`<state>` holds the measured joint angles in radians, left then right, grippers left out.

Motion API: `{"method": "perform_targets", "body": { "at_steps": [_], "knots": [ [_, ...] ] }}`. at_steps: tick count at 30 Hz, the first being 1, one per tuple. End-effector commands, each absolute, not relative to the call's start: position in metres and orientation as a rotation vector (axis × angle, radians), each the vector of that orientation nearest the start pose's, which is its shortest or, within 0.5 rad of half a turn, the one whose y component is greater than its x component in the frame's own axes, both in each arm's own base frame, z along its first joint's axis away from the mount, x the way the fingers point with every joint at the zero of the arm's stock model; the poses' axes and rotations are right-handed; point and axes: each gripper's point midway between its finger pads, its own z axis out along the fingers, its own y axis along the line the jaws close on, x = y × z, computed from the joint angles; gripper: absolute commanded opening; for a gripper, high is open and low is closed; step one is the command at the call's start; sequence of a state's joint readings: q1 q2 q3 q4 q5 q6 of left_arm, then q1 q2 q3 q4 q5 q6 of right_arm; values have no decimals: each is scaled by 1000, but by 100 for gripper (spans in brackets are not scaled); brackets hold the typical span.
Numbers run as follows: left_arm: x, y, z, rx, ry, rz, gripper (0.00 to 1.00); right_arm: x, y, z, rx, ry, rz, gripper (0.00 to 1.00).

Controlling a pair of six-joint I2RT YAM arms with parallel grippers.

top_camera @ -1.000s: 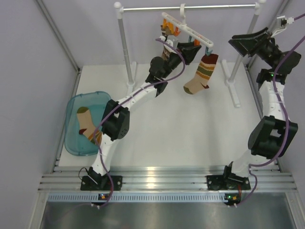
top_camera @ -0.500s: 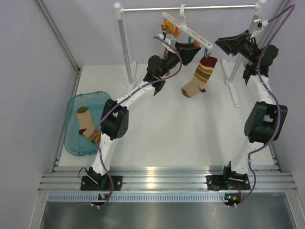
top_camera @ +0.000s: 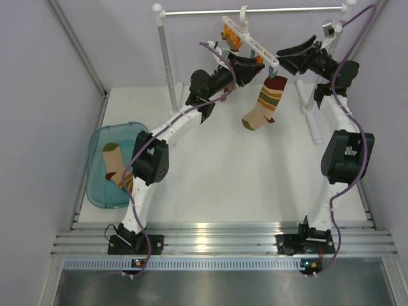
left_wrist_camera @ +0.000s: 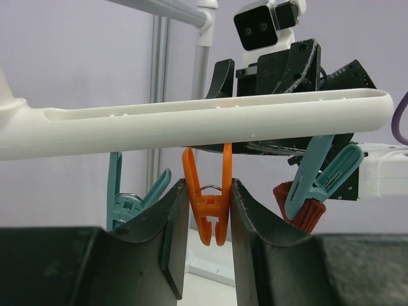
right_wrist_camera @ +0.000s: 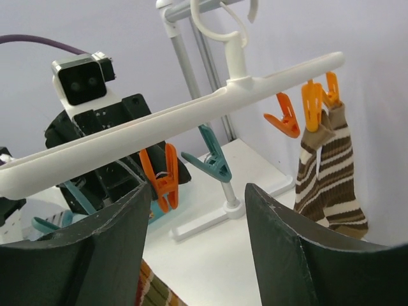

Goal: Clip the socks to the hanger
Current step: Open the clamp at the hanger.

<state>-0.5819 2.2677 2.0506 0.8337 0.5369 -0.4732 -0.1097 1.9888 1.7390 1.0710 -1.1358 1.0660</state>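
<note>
The hanger (left_wrist_camera: 191,121) hangs by its hook from the rail (top_camera: 255,10). In my left wrist view its white bar runs flat from side to side, just above my fingers. Straight down from the bar dangles an orange clip (left_wrist_camera: 208,220), its long axis upright and square to the bar. That clip sits right between the fingers of my left gripper (left_wrist_camera: 208,188). The jaws are drawn in against its two sides and pinch it, though I cannot tell whether the squeeze opens its mouth.

Near the bar's end, a teal clip (left_wrist_camera: 322,175) bites the cuff of the tan sock (top_camera: 262,102), which hangs free below. At the far end a brown-and-white sock (right_wrist_camera: 328,166) hangs under other orange clips.

My right gripper (right_wrist_camera: 197,191) is up by the teal-clip end, jaws part open with nothing between them. The bar crosses slantwise beyond its fingertips.

One more sock (top_camera: 116,167) lies in the tray (top_camera: 95,191) at the table's left edge, well apart from the hanger and on my left arm's side.

As I judge it, my left arm owns the orange clip and my right is the free one. My right gripper is moving in to the teal-clip end of the hanger, and neither jaw holds a sock yet.
</note>
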Motion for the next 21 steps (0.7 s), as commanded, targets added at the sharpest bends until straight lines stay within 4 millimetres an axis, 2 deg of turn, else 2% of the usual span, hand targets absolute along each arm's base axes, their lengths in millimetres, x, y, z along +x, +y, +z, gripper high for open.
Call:
{"method": "perform_targets", "body": {
  "at_steps": [1, 6, 13, 21],
  "knots": [
    [455, -434, 449, 642, 858, -1243, 24, 469, 136, 445, -707, 1138, 1197, 61],
    [450, -435, 448, 665, 858, -1267, 25, 462, 149, 441, -760, 1129, 1210, 61],
    [446, -438, 445, 696, 870, -1284, 25, 460, 159, 441, -786, 1104, 1212, 56],
    [435, -440, 437, 747, 868, -1334, 25, 450, 172, 447, -837, 1079, 1218, 57]
  ]
}}
